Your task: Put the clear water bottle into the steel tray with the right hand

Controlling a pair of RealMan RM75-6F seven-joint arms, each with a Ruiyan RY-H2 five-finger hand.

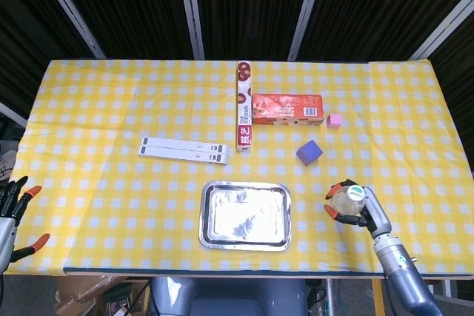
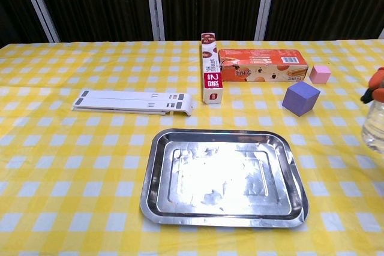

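Bench [image 1: 96,94] covered in a yellow-and-white checked cloth. Landmark: long narrow red-and-white carton [image 1: 243,106] [image 2: 208,68], lying lengthwise near bench centre, running front to back. Right of it, just beside its middle: orange-red rectangular cardboard box [image 1: 287,108] [image 2: 262,65], lying flat, long side across the bench. Further right, past the box's end: small pink cube [image 1: 334,120] [image 2: 320,74]. Right of the carton's near end, apart from it: purple cube [image 1: 309,152] [image 2: 301,98]. Left of the carton's near end: flat white folded stand with dark slots [image 1: 185,150] [image 2: 133,102], lying crosswise.

Glossy steel tray [image 1: 245,215], clear plastic bottle [image 1: 348,198]
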